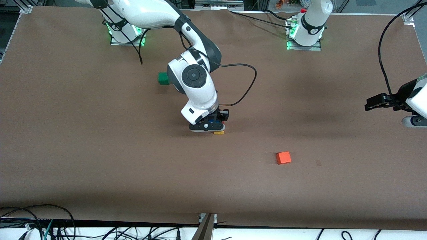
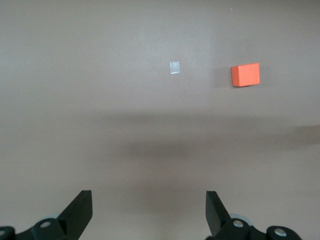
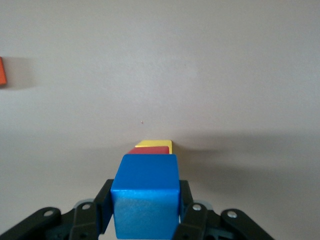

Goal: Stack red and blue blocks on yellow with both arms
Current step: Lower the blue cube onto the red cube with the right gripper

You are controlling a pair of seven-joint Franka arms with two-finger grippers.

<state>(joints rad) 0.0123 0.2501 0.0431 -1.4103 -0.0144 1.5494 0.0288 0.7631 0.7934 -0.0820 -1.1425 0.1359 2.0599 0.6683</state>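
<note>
My right gripper (image 1: 215, 126) is low over the middle of the table, shut on the blue block (image 3: 145, 195). Just under the blue block shows a strip of the red block (image 3: 150, 150), which sits on the yellow block (image 3: 155, 143). I cannot tell whether blue touches red. From the front only the yellow block's (image 1: 219, 132) lower edge peeks out beneath the hand. My left gripper (image 1: 371, 104) waits in the air at the left arm's end of the table. It is open, with nothing between the fingers (image 2: 82, 207).
An orange cube (image 1: 283, 157) lies nearer the front camera than the stack, toward the left arm's end, also in the left wrist view (image 2: 245, 75). A green cube (image 1: 162, 78) sits by the right arm's elbow. A small pale mark (image 2: 174, 67) lies near the orange cube.
</note>
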